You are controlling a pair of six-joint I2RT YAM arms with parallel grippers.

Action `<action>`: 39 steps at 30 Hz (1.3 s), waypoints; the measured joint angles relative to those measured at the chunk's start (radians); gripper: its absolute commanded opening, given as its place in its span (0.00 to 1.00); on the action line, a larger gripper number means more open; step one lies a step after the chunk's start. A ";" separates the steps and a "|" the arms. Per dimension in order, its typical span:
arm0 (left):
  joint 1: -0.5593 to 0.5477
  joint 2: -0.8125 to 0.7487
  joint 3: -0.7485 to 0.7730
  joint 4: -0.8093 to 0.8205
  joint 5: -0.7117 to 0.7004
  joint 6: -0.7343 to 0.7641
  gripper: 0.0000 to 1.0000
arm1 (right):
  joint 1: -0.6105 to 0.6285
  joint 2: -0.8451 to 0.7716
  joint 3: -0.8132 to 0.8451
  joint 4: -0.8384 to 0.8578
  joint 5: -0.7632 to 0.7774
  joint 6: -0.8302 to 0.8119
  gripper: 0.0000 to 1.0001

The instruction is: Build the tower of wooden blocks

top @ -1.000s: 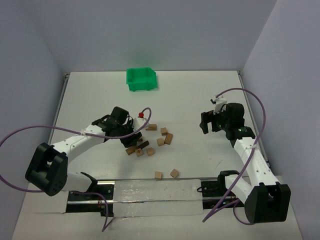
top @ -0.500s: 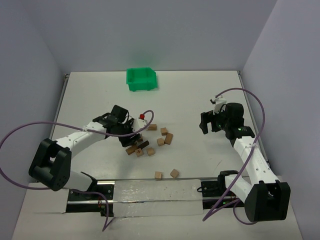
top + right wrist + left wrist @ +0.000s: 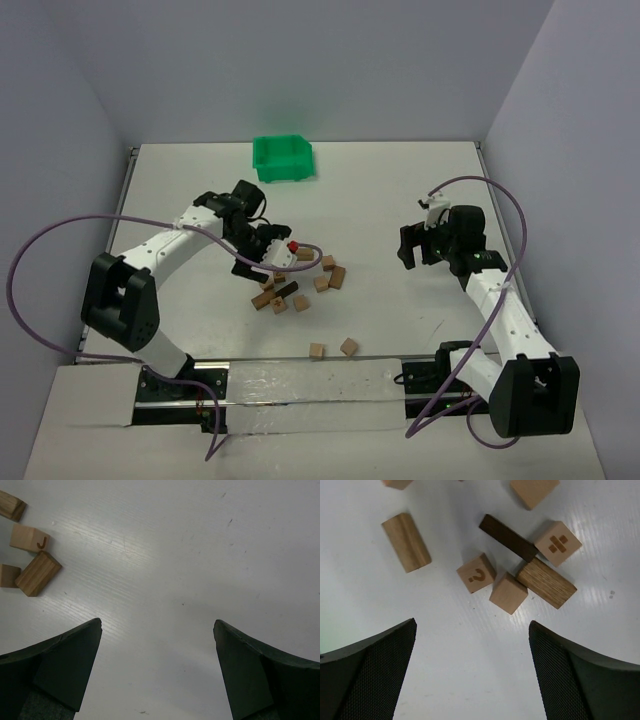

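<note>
The wood blocks lie loose on the white table, with no tower standing. The top view shows a cluster [image 3: 278,298] with a dark bar [image 3: 287,291], other blocks [image 3: 328,270] to its right, and two cubes [image 3: 333,348] nearer the front. My left gripper [image 3: 262,258] hovers open just behind the cluster. In the left wrist view its empty gripper [image 3: 472,630] faces a "?" cube [image 3: 476,573], a plain cube [image 3: 508,592], an oak bar [image 3: 546,582], a dark bar [image 3: 508,537] and a tan bar [image 3: 406,542]. My right gripper [image 3: 408,247] [image 3: 157,625] is open over bare table.
A green plastic bin [image 3: 283,158] stands at the back of the table. In the right wrist view a "J" cube [image 3: 30,538] and an oak bar [image 3: 38,573] lie at the far left. A rail with a clear sheet [image 3: 300,385] runs along the front edge.
My left gripper has opened wide and drawn back from the block cluster, the left arm swinging toward the back. The right arm has barely moved.
</note>
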 measured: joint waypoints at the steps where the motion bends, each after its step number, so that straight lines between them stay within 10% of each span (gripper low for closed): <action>1: 0.000 0.011 0.000 -0.018 -0.001 0.033 0.99 | 0.000 0.004 0.000 0.000 0.000 -0.001 1.00; 14: -0.002 0.009 -0.072 -0.016 0.004 0.342 0.99 | 0.000 0.059 0.000 0.000 0.008 -0.003 1.00; 39: -0.056 0.100 -0.138 0.108 -0.026 0.479 0.99 | 0.000 0.094 0.000 0.000 0.016 -0.007 1.00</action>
